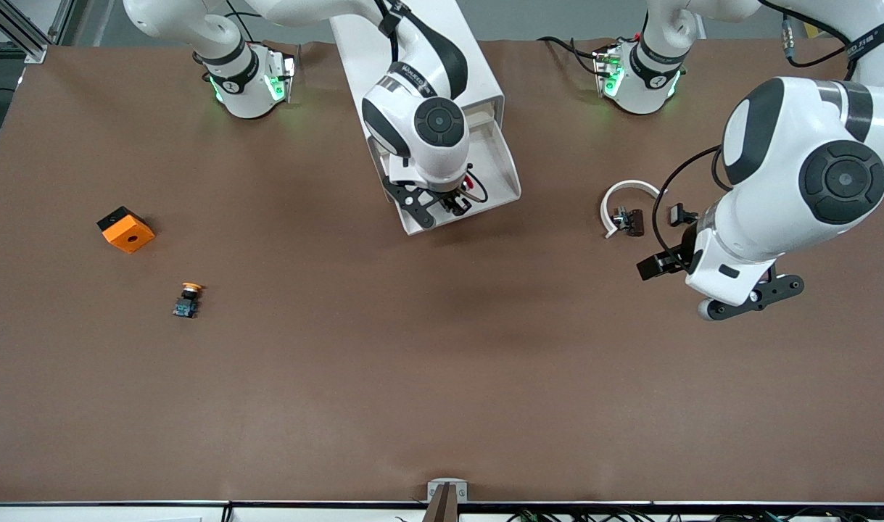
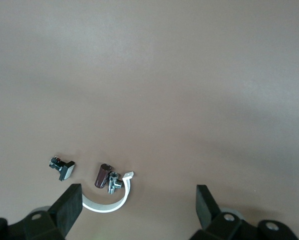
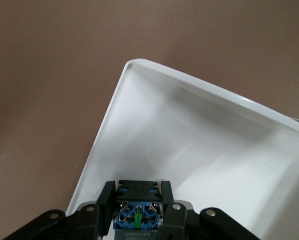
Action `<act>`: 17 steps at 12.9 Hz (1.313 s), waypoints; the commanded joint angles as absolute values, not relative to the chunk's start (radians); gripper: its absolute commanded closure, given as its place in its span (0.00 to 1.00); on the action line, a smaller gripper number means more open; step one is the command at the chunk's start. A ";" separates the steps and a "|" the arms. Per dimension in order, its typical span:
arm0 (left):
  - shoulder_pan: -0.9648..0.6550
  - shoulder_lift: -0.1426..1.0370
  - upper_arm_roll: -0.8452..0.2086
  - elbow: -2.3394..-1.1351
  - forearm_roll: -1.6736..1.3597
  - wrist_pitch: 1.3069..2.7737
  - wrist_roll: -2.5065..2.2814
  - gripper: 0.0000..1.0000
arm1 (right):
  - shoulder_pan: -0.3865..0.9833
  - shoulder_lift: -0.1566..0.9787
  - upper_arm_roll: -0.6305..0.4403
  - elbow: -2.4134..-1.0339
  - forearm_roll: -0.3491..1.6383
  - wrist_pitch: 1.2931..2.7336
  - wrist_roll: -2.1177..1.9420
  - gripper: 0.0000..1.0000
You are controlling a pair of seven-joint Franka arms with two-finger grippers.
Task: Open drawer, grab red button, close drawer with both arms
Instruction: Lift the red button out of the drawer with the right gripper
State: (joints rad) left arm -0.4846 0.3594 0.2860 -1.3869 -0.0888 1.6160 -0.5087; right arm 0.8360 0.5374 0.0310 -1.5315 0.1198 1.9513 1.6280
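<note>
Inside the open white drawer, the button (blue-and-black base showing) is clamped between the fingers of the right gripper. Toward the left arm's end of the table, the left gripper is held with fingers spread over a white clip, gripping nothing.
</note>
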 commanded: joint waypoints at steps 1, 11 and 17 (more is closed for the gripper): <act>-0.488 0.221 0.279 -1.616 -0.066 1.765 -0.491 0.00 | 0.848 0.537 0.021 -1.525 0.140 1.944 1.620 0.84; -0.511 0.175 0.236 -1.661 -0.071 1.745 -0.494 0.00 | 0.625 0.428 0.018 -1.339 0.143 1.542 1.339 0.86; -0.520 0.395 0.079 -1.559 -0.064 1.893 -0.486 0.00 | 0.252 0.351 0.009 -1.347 0.103 1.417 0.575 0.85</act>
State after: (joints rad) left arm -0.5220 0.2954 0.1215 -1.6494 -0.0883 1.8800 -0.5009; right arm 0.3562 0.3623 -0.0102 -1.3262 0.1148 1.4177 0.7757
